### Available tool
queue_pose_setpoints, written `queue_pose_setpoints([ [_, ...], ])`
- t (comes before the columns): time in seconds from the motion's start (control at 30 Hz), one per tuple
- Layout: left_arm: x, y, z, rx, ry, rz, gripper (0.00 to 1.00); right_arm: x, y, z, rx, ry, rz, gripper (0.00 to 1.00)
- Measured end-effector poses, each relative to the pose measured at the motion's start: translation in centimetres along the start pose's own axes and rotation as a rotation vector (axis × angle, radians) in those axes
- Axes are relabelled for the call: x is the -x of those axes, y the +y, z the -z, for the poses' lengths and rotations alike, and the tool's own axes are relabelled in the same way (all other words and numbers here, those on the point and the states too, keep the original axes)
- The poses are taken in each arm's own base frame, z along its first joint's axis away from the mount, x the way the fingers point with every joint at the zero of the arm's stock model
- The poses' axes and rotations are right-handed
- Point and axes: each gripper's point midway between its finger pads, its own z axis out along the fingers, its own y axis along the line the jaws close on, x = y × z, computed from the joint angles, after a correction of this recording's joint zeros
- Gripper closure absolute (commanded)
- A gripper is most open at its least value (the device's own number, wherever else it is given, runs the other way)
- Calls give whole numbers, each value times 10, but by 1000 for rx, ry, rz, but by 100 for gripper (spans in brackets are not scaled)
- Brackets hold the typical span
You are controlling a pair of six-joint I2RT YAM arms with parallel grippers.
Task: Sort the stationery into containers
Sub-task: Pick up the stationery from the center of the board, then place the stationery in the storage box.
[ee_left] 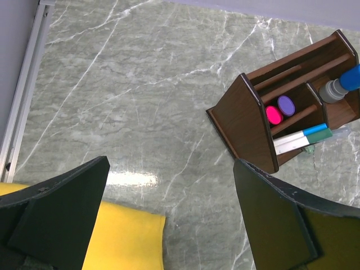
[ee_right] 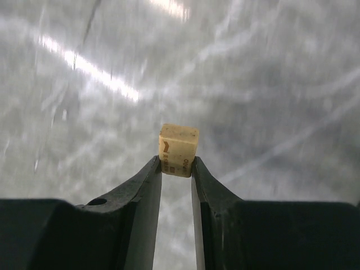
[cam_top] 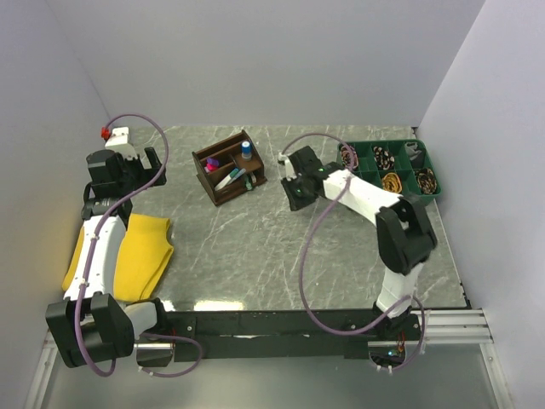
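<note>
A robotics lab test cell: plain pale walls [cam_top: 255, 60] box in a marble-patterned surface [cam_top: 255, 256] (grey-green, veined), with a cabled left arm [cam_top: 98, 247] and right arm [cam_top: 375, 200] bolted to a dark rail [cam_top: 272, 324].

The only print in view stands on the tan eraser [ee_right: 179, 150] pinched between the fingertips of the right gripper [ee_right: 176, 165]. It is a short reddish-brown mark near the left side of the facing surface, with a line or two of tiny characters in the same colour running below it toward the right. These characters are too small and blurred to read, so no word, brand or number can be made out anywhere.
</note>
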Motion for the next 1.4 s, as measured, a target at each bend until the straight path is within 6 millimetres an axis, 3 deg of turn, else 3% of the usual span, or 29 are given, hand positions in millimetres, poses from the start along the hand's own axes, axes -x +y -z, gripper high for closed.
queue_pose_setpoints([
  [0.17, -1, 4, -3, 11, 2, -6, 1, 44, -3, -35, -16, -44, 56, 100],
  [0.37, -7, 9, -9, 26, 21, -14, 1, 91, 1, -54, -21, -125, 87, 100],
  [0.47, -8, 10, -10, 28, 25, -16, 1, 105, 11, -60, -13, -155, 102, 100],
  [0.87, -9, 14, -12, 46, 30, -23, 1, 115, 64, -66, 44, -191, 162, 99],
  [1.1, -9, 14, -12, 46, 30, -34, 1, 110, 61, -85, 4, -167, 165, 97],
  [1.4, -9, 15, -12, 47, 30, -37, 1, 114, 58, -85, -32, -182, 166, 97],
])
